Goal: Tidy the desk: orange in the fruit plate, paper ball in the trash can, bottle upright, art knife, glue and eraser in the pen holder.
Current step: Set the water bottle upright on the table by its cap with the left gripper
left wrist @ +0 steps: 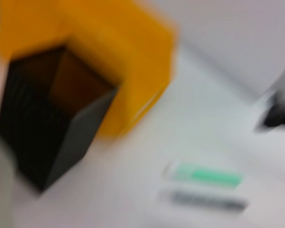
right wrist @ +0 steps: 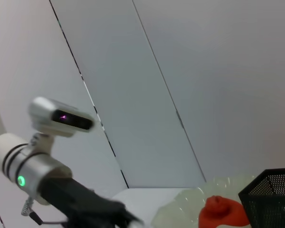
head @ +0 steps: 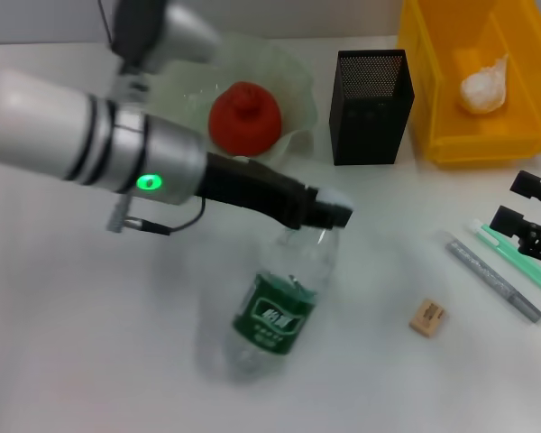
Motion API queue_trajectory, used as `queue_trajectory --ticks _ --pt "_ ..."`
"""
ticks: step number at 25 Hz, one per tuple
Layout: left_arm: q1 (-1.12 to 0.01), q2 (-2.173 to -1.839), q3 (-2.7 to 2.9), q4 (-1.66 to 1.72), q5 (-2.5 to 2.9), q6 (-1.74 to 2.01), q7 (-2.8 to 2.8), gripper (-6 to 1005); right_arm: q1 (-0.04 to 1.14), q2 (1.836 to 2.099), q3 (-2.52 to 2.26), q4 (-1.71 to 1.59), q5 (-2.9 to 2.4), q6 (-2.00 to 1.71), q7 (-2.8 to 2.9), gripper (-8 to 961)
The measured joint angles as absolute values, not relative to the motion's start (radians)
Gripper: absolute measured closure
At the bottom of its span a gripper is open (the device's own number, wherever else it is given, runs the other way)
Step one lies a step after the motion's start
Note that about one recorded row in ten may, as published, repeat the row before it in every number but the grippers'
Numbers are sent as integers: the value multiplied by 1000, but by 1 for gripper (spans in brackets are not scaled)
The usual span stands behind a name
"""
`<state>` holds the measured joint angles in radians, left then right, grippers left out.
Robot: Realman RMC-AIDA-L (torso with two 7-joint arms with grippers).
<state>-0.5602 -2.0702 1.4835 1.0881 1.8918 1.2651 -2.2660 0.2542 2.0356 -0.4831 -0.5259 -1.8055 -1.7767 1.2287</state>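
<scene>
Two arms are seen: the left gripper (head: 329, 215) is closed on the neck of the bottle (head: 272, 311), which is tilted on the white desk (head: 90, 343), while the right gripper (head: 534, 216) is parked at the desk's right edge, its jaws open. The orange (head: 244, 117) is seated in the fruit plate (head: 293, 77), the paper ball (head: 483, 87) in the trash can (head: 451, 135). The eraser (head: 428, 317) is lying near the art knife (head: 494, 279); the pen holder (head: 371, 105) is standing between plate and can

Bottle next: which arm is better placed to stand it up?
Left. The left gripper is already at the bottle, at its top end, while the right gripper waits at the table's right edge.
</scene>
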Motion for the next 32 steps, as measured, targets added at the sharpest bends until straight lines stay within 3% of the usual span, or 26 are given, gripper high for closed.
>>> queue_trajectory --ticks 7,32 --pt "-475 -2066 1205 880 1613 1492 -1762 558 276 2036 -479 -511 -1805 -1787 1238 111" --pt "-453 -2077 992 333 1294 1632 -678 564 319 2038 -419 -446 -1803 -1751 1250 111"
